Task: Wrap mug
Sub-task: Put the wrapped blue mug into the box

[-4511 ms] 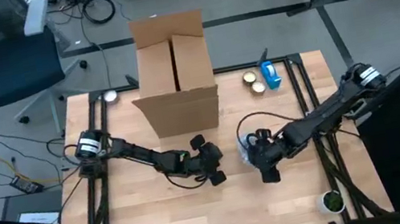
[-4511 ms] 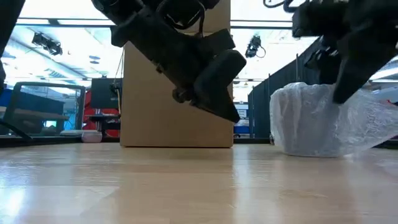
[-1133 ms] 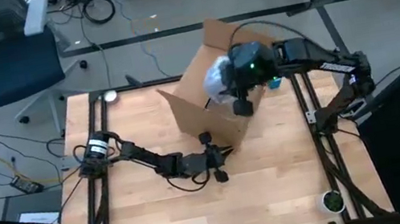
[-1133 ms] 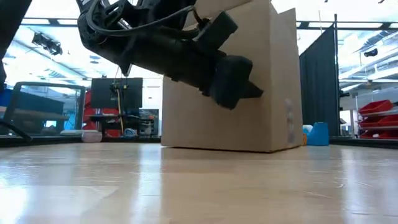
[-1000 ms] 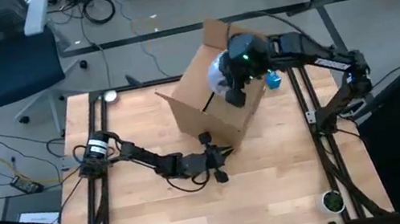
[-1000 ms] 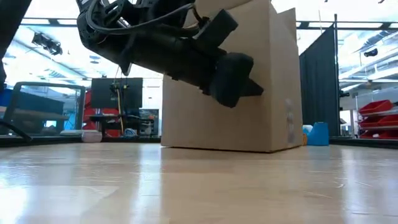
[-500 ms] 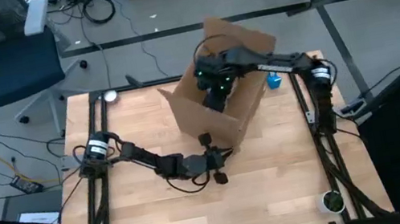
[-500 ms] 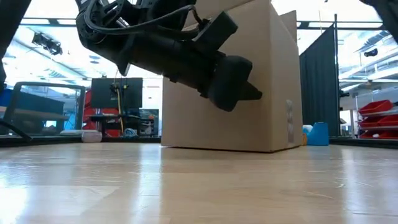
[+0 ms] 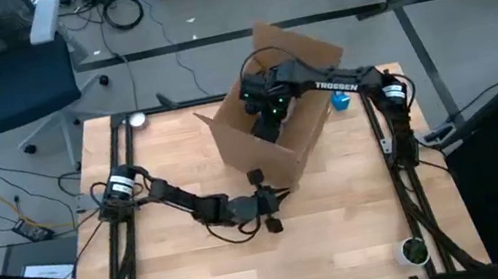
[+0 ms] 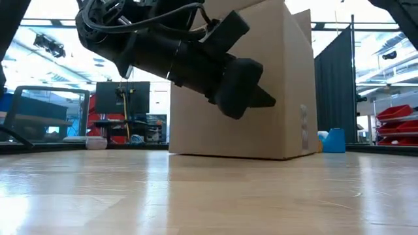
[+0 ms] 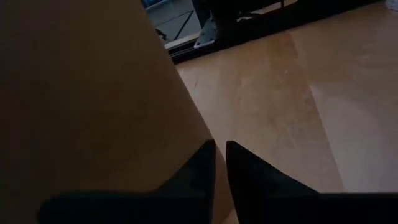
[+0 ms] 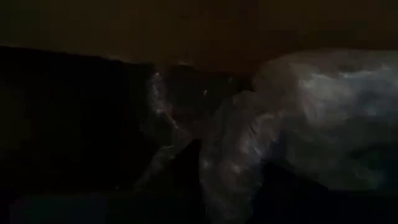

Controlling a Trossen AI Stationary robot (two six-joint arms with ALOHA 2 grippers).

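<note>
The mug is bundled in clear bubble wrap (image 12: pixel 323 118) and shows only in the right wrist view, low inside the open cardboard box (image 9: pixel 250 144). The box stands skewed at the table's far middle. My right gripper (image 9: pixel 266 121) reaches down into it from the right and is shut on the wrap. My left gripper (image 9: pixel 275 198) hovers shut just off the box's near corner (image 11: pixel 186 124), above the table. I cannot tell whether it touches the cardboard. My right gripper holds a loose, crumpled part of the bubble wrap (image 12: pixel 224 155) that trails from the bundle's side. The box's dark inside hides the fingertips and how many layers they hold. It comes from above, slanting down into the box. Whether the bundle rests on the box floor I cannot tell.
The box's flaps (image 9: pixel 299 45) stand open toward the far right. A blue object (image 9: pixel 340 101) sits beside the box at the far right, a small round thing (image 9: pixel 137 120) at the far left corner, and a green-topped cup (image 9: pixel 413 251) at the near right. Bare wood lies near and left.
My right gripper has carried the wrapped mug from above the box's far right flap toward the table's left and down into the box, where the bundle is now hidden from the high view. The box and my left gripper have kept their places.
</note>
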